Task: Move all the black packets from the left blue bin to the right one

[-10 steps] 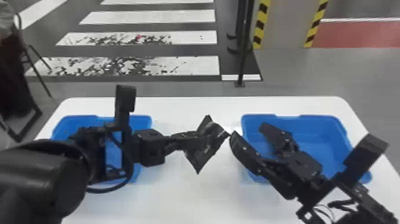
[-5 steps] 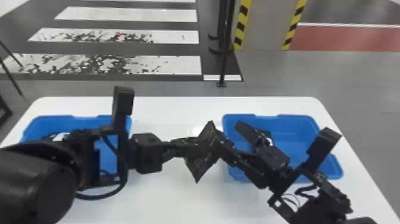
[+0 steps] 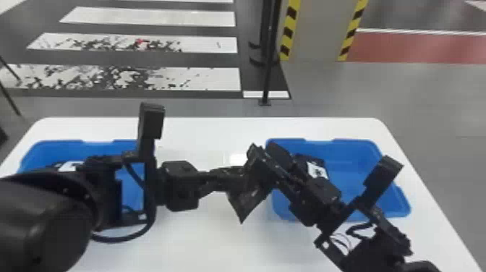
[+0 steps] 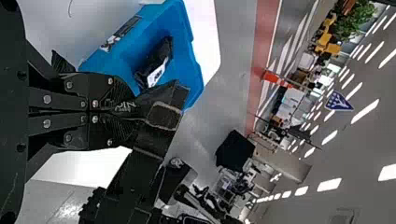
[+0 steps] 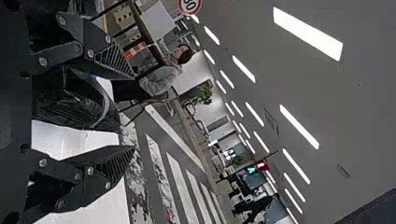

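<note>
A black packet (image 3: 247, 200) hangs above the white table (image 3: 202, 238), between the two blue bins, its long axis running roughly from the table's far edge toward its near edge, crosswise to the left gripper (image 4: 133, 116). It lies off that gripper's tips, toward the robot's right, and the left gripper's fingers are pressed together on it. The right gripper (image 5: 133, 112), half open, comes at it diagonally from the table's near right side; the packet sits between its fingers, closer to one than the other, though contact is unclear. Both arms are near, but the right looks set to take over by closing before the left lets go. The held packet is just beside the left wall of the right bin (image 3: 347, 152), where a labelled packet (image 3: 315, 169) rests toward the far left corner. Another (image 3: 68, 166) shows in the left bin (image 3: 97, 146).
</note>
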You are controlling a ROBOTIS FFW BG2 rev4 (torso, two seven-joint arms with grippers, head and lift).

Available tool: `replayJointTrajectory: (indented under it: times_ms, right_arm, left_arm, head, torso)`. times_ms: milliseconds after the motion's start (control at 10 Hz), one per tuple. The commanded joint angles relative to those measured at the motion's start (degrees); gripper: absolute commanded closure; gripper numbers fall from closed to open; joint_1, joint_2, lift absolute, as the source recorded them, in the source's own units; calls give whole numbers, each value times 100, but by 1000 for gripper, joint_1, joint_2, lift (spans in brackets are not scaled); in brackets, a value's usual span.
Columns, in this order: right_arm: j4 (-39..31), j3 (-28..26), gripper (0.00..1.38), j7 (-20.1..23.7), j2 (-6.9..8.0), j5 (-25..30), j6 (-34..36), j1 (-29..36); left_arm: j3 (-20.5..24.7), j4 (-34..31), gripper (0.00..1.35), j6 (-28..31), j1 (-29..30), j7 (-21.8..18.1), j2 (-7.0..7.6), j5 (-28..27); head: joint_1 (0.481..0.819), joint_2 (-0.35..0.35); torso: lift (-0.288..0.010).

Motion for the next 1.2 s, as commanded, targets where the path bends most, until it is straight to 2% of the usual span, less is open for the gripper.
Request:
replayJointTrajectory:
  times_ms: [0, 400, 500, 600, 700, 800, 900, 1100]
  right_arm:
    - [29, 12, 1276, 18, 1, -61, -61, -3]
    - [114, 103, 1277, 176, 1, -358, 178, -31]
    - [142, 103, 1277, 167, 10, -427, 178, -88]
    - [198, 46, 1277, 176, 1, -495, 178, -158]
    - [226, -57, 1277, 167, -25, -484, 178, -256]
    - [240, -240, 1277, 167, -51, -438, 178, -341]
    - [367, -445, 1277, 167, -86, -369, 178, -495]
    - [789, -845, 1277, 167, -253, -141, 290, -875]
  left_arm:
    - [15, -11, 1205, 0, 14, 9, -2, 1]
    - [27, 3, 1205, -42, 0, 9, -2, 13]
    - [38, 3, 1125, -56, 28, 35, -2, 81]
    - [84, 3, 769, 0, 84, 97, -2, 184]
    - [175, 3, 328, 56, 140, 97, -11, 196]
    - [266, 3, 84, 42, 225, 97, -11, 230]
    - [358, 3, 114, 0, 323, 97, -20, 275]
    - [506, -11, 140, -84, 520, 88, -37, 424]
  head:
    - [695, -59]
    - [695, -41]
    - [695, -38]
    - [695, -36]
    - [695, -37]
    - [695, -42]
    - [695, -52]
    - [695, -83]
  torso:
    - [-154]
    - [-154]
    - [-154]
    - [-154]
    - [-154]
    - [-154]
    - [-154]
    - [-154]
